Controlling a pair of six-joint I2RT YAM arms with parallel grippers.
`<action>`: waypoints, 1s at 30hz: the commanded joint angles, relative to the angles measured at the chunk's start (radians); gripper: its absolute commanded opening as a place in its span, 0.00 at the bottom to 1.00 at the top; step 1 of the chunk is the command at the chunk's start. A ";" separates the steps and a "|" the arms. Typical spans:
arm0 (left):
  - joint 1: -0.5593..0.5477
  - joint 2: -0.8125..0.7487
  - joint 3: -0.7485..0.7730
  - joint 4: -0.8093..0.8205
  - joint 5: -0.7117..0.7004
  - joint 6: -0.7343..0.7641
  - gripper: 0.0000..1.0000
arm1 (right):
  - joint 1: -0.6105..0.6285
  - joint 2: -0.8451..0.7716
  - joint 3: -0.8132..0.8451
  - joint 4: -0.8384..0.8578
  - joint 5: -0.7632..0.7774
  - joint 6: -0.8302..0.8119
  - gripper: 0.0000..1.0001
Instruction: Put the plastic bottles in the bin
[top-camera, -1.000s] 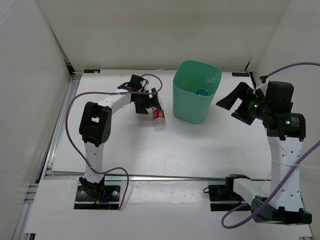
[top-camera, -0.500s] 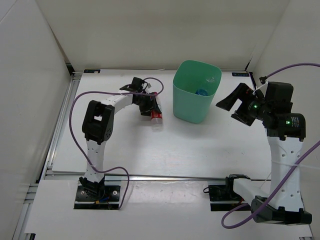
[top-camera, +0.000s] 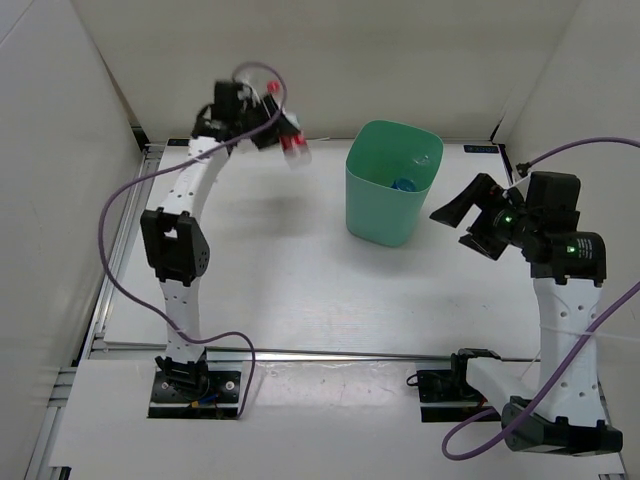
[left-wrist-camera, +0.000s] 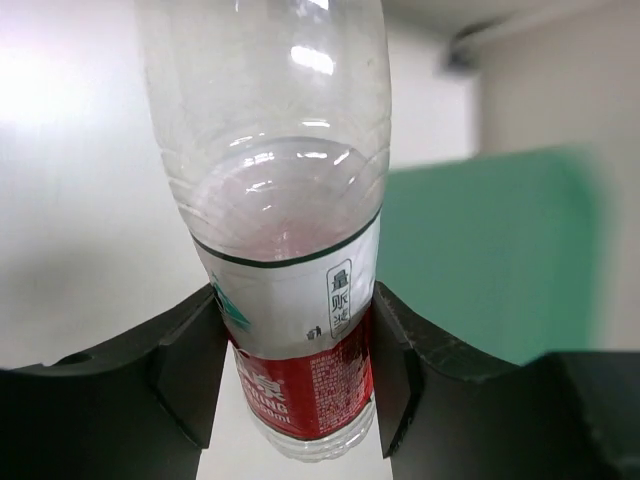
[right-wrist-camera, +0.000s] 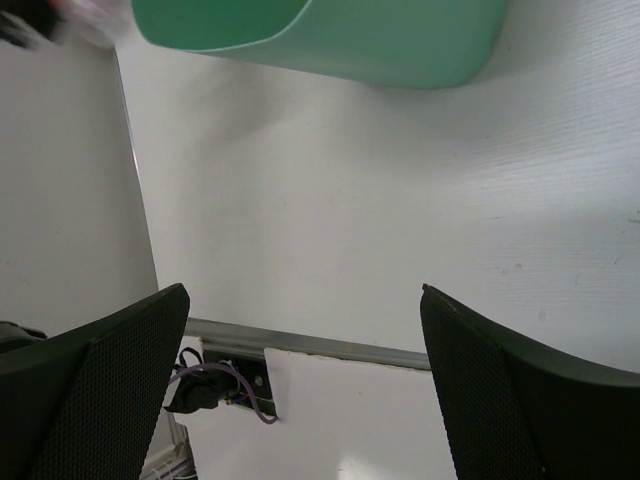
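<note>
The left hand (left-wrist-camera: 300, 380) was clamped on the clear, red-labelled plastic bottle (left-wrist-camera: 285, 250), with the tall mint-green plastic bin (top-camera: 380, 212) standing between it and the right hand (top-camera: 452, 226), whose jaws stood apart.

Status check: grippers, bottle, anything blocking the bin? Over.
Left gripper shut on red-label bottle, held high left of bin. Right gripper open, empty, right of bin. Nothing between bottle and bin.

The white table (top-camera: 270, 280) carries the mint-green bin (top-camera: 378, 215), which stands upright toward the far side, right of centre (rounded-square rim on top, walls tapering down). A metal rail (top-camera: 300, 352) runs along the table's near edge.
</note>
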 joint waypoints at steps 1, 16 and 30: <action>0.010 -0.039 0.372 0.051 0.086 -0.086 0.59 | -0.003 -0.027 -0.034 0.029 -0.007 0.021 1.00; -0.305 0.056 0.492 0.293 0.128 -0.008 0.76 | -0.003 -0.067 -0.016 -0.005 0.058 -0.001 1.00; -0.362 0.032 0.421 0.293 0.088 0.081 1.00 | -0.003 -0.100 0.004 -0.046 0.132 -0.059 1.00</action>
